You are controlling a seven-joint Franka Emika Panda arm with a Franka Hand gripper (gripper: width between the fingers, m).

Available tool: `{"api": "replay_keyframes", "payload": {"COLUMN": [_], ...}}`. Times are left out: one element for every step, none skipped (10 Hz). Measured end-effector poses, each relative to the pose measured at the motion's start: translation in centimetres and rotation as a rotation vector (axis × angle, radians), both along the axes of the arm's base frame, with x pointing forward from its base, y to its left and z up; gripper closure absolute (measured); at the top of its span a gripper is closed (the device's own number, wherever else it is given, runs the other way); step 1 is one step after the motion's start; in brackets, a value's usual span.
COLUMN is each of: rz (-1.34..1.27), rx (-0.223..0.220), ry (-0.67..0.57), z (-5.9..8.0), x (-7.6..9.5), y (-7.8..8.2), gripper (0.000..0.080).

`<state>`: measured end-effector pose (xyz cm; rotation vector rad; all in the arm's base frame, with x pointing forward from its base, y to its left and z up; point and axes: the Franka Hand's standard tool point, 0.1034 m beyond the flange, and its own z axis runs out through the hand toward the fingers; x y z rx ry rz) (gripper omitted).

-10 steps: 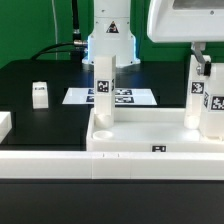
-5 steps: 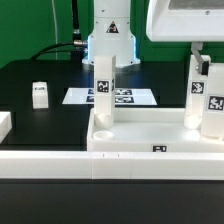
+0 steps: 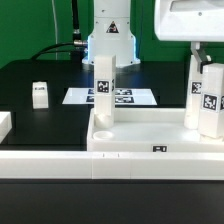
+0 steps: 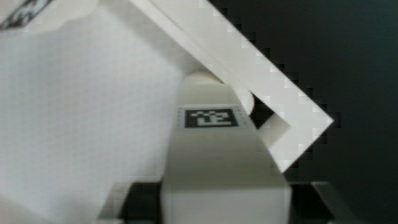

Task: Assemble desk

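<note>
Here the fingers (image 4: 139, 205) clasp the leg (image 3: 210, 112), upright at the tabletop (image 3: 140, 140) corner.

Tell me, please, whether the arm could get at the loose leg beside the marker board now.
Probably not yet: the pincer is shut on the upright leg in the tabletop and must release it first. The loose leg itself has nothing over it.

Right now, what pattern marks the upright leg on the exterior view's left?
Black-and-white square tag on white plastic; the leg shows best in the exterior view.
</note>
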<state>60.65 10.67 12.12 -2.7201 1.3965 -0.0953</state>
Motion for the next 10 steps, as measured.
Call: {"api": "replay_keyframes", "payload": {"rz": [-0.112,-0.17,-0.193,-0.223,-0.207,-0.169,-0.109,-0.003,0.105,0.201], "rx": [0.012,0.024,0.03,0.034,0.032,0.029,0.016,-0.015,-0.05,-0.059], "ry": [0.005,0.007,0.008,0.009,0.009,0.008,0.006,0.007,0.01,0.004], "z": [-0.01,-0.02,-0.03,-0.03,-0.08,-0.11,-0.14,-0.19,-0.21,-0.25], "x": [0.02,0.07,0.12,0.12,0.1,0.1,0.11,0.16,0.37,0.43], "y": [0.0,-0.18,-0.29,-0.24,-0.25,-0.28,-0.38,-0.38,-0.33,-0.28], "gripper": [0.0509,0.0509,0.0509,0.0509,0.0407,0.0257,0.0257,0.0178,0.0156,0.0156]}}
